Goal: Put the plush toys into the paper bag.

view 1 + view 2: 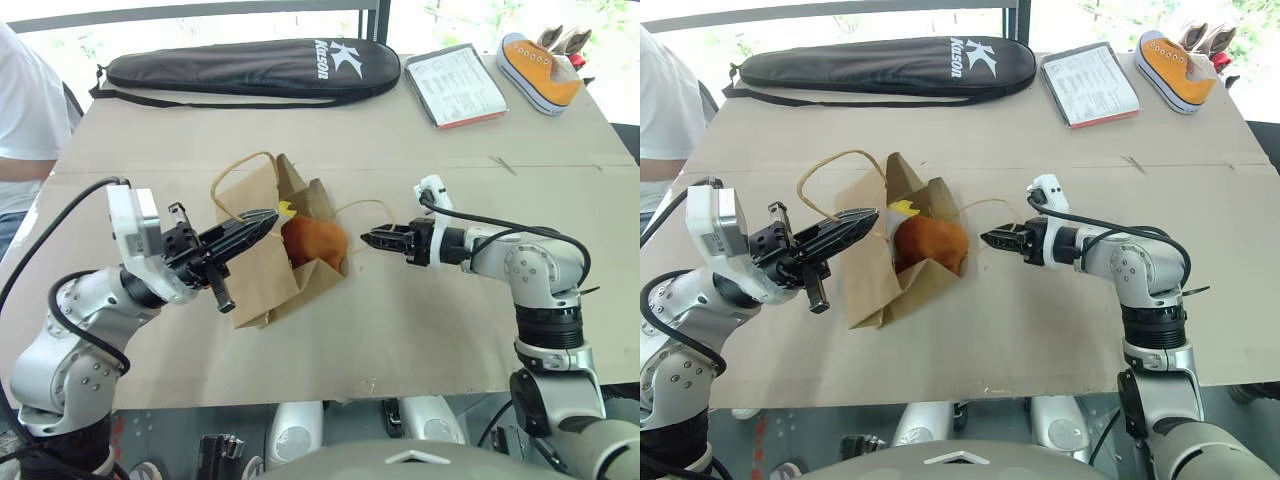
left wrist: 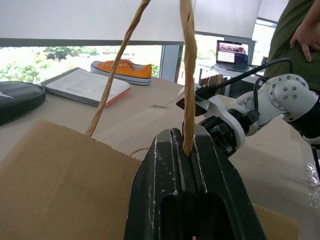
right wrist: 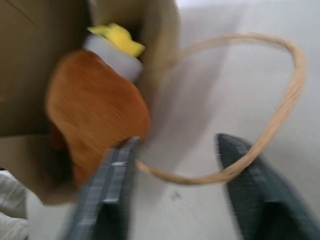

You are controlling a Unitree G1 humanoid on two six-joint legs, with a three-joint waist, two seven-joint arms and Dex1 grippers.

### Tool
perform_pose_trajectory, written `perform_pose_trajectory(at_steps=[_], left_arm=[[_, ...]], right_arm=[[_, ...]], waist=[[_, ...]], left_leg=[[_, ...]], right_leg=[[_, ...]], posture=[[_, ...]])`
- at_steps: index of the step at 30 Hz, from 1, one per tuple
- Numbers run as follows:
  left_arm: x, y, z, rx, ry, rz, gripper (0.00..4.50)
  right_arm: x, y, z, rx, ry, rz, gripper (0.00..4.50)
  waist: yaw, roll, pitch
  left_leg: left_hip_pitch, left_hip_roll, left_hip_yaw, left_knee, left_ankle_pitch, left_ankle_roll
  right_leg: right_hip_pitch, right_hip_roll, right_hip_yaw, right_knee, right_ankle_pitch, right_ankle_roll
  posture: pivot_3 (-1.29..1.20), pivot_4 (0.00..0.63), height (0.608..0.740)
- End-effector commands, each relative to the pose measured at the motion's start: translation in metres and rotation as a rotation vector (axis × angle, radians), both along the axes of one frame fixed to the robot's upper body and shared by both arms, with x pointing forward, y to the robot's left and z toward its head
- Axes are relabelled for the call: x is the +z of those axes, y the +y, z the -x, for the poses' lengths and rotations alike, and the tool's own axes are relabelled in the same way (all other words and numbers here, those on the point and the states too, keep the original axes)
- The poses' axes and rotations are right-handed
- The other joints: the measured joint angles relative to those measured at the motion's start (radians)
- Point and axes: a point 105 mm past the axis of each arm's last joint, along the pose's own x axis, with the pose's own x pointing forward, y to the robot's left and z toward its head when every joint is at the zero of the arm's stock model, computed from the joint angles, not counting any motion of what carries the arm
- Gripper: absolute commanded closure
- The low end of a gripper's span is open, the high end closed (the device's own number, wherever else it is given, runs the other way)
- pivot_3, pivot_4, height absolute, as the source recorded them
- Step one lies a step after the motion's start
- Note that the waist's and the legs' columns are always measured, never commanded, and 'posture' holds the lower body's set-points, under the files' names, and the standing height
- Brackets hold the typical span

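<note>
**One bag handle taken, toys at the mouth**

Black fingers of the left gripper (image 2: 187,150) are pressed shut on one twisted loop handle (image 1: 232,170) of the paper bag (image 1: 262,270), which lies on its side on the table (image 1: 450,330). Thin and crease-prone, it looks best lifted by its handles. The brown drumstick toy (image 1: 315,240) and the chicken's yellow beak (image 1: 288,210), soft and light, sit in its mouth. The right gripper (image 3: 175,195) stands part open around the other handle (image 3: 280,120).
</note>
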Motion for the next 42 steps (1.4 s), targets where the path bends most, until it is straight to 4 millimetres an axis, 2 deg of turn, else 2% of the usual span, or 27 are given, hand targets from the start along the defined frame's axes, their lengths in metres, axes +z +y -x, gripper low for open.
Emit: perform_pose_trajectory(at_steps=[1,5,7,8,10,13,16,20,22,24,25,26,29,31,34,37,39,40,42], left_arm=[[0.008,-0.007,0.006,-0.030,-0.040,-0.007,4.50],[0.014,-0.010,-0.001,-0.043,-0.041,0.035,4.50],[0.023,-0.010,-0.007,-0.039,-0.047,0.086,4.50],[0.030,-0.007,-0.014,-0.027,-0.052,0.121,4.50],[0.040,-0.002,-0.024,-0.008,-0.057,0.162,4.50],[0.047,0.003,-0.041,0.007,-0.058,0.166,4.50],[0.047,-0.002,-0.063,0.007,-0.066,0.129,4.50],[0.047,-0.019,-0.090,-0.016,-0.063,0.102,4.50],[0.040,-0.032,-0.107,-0.024,-0.073,0.040,4.50],[0.028,-0.041,-0.119,-0.041,-0.055,-0.011,4.50],[0.024,-0.043,-0.121,-0.060,-0.065,-0.038,4.50],[0.023,-0.045,-0.123,-0.078,-0.071,-0.049,4.50],[0.039,-0.044,-0.130,-0.110,-0.099,-0.032,4.50],[0.040,-0.040,-0.142,-0.087,-0.098,-0.071,4.50],[0.023,-0.037,-0.153,-0.062,-0.077,-0.176,4.50],[0.019,-0.035,-0.159,-0.048,-0.071,-0.174,4.50],[0.023,-0.033,-0.160,-0.039,-0.082,-0.154,4.50],[0.026,-0.032,-0.160,-0.043,-0.084,-0.134,4.50],[0.037,-0.032,-0.151,-0.104,-0.101,-0.085,3.75]], right_arm=[[0.027,0.002,0.000,0.017,-0.062,-0.111,4.46],[0.059,0.001,0.007,0.045,-0.135,-0.225,4.46],[0.094,-0.005,0.015,0.073,-0.224,-0.329,4.46],[0.120,-0.008,0.023,0.100,-0.297,-0.391,4.46],[0.156,-0.012,0.039,0.148,-0.399,-0.465,4.46],[0.181,-0.014,0.057,0.192,-0.478,-0.490,4.46],[0.170,-0.014,0.058,0.156,-0.480,-0.375,4.46],[0.154,-0.018,0.053,0.085,-0.459,-0.297,4.46],[0.133,-0.018,0.048,0.047,-0.463,-0.169,4.46],[0.112,-0.021,0.037,-0.013,-0.396,-0.146,4.46],[0.108,-0.021,0.034,-0.033,-0.409,-0.113,4.46],[0.111,-0.020,0.034,-0.032,-0.436,-0.106,4.46],[0.149,-0.018,0.041,-0.024,-0.518,-0.247,4.46],[0.142,-0.020,0.037,-0.041,-0.533,-0.163,4.46],[0.119,-0.020,0.031,-0.071,-0.520,-0.054,4.46],[0.120,-0.017,0.030,-0.089,-0.562,-0.047,4.46],[0.122,-0.017,0.035,-0.071,-0.579,-0.053,3.88],[0.122,-0.017,0.039,-0.049,-0.587,-0.047,3.24],[0.120,-0.026,0.047,-0.037,-0.598,-0.012,2.40]], waist=[[-0.001,0.000,0.000],[0.000,0.000,0.000],[0.001,0.000,0.000],[0.001,0.000,0.000],[0.001,0.001,0.000],[0.000,0.000,0.000],[0.005,0.000,0.000],[0.004,-0.001,0.000],[0.003,-0.001,0.000],[0.003,-0.002,-0.001],[0.002,-0.002,-0.001],[-0.001,-0.002,-0.001],[-0.005,-0.001,-0.001],[0.000,-0.002,-0.001],[0.007,-0.004,-0.002],[0.006,-0.004,-0.002],[0.006,-0.004,-0.002],[0.006,-0.004,-0.002],[0.006,-0.004,-0.002]], left_leg=[[0.000,0.000,0.000,0.000,0.000,0.000],[0.000,0.000,0.000,0.000,0.000,0.000],[0.000,0.000,0.000,0.000,0.000,0.000],[0.000,0.000,-0.001,0.000,0.000,0.000],[-0.001,0.000,-0.001,0.000,0.000,0.000],[0.000,0.000,-0.002,0.000,0.000,0.000],[-0.001,-0.001,-0.003,0.000,0.000,0.000],[-0.002,-0.003,-0.001,0.000,0.000,0.000],[-0.002,-0.003,-0.001,0.000,0.000,0.000],[-0.002,-0.003,-0.002,0.000,0.000,0.000],[-0.001,-0.003,-0.002,0.000,0.000,0.000],[-0.001,-0.003,-0.002,0.000,0.000,0.000],[-0.003,-0.002,0.001,0.000,0.000,0.000],[-0.006,-0.001,0.000,0.000,0.000,0.000],[-0.006,-0.002,-0.002,0.001,0.000,0.001],[-0.008,-0.003,0.000,0.001,-0.001,0.002],[-0.018,-0.003,-0.001,0.004,-0.001,0.002],[-0.018,-0.003,-0.001,0.005,-0.001,0.002],[-0.018,-0.003,-0.002,0.005,-0.001,0.002]], right_leg=[[0.000,0.000,0.000,0.000,0.000,0.000],[0.000,0.000,0.000,0.000,0.000,0.000],[0.000,0.000,0.000,0.000,0.000,0.000],[0.000,0.000,-0.001,0.000,0.000,0.000],[0.000,0.000,-0.001,0.001,0.000,0.000],[0.000,0.000,-0.002,0.000,0.000,0.000],[0.001,0.001,-0.004,0.000,0.000,0.000],[0.000,-0.001,-0.001,0.000,0.000,0.000],[0.000,-0.001,-0.001,0.000,0.000,0.000],[0.000,0.000,-0.001,0.000,0.000,0.000],[0.000,0.000,-0.002,0.000,0.000,0.001],[0.000,0.000,-0.002,0.000,0.000,0.000],[-0.005,0.001,0.003,0.002,0.000,0.001],[-0.007,0.002,0.002,0.002,0.000,0.001],[-0.005,0.001,-0.002,0.000,0.000,0.001],[-0.006,0.000,0.000,0.000,0.000,0.001],[-0.015,0.000,-0.001,0.002,0.001,0.001],[-0.015,0.000,-0.001,0.002,0.001,0.001],[-0.015,0.000,-0.002,0.002,0.001,0.001]], posture=[[0.00,0.150,0.740],[0.00,0.150,0.740],[0.00,0.150,0.740],[0.00,0.150,0.740],[0.00,0.150,0.740],[0.00,0.150,0.740],[0.00,0.150,0.740],[0.00,0.150,0.740],[0.00,0.150,0.740],[0.00,0.150,0.740],[0.00,0.150,0.740],[0.00,0.150,0.740],[0.00,0.150,0.740],[0.00,0.150,0.740],[0.00,0.150,0.740],[0.00,0.150,0.740],[0.00,0.150,0.740],[0.00,0.150,0.740],[0.00,0.150,0.740]])
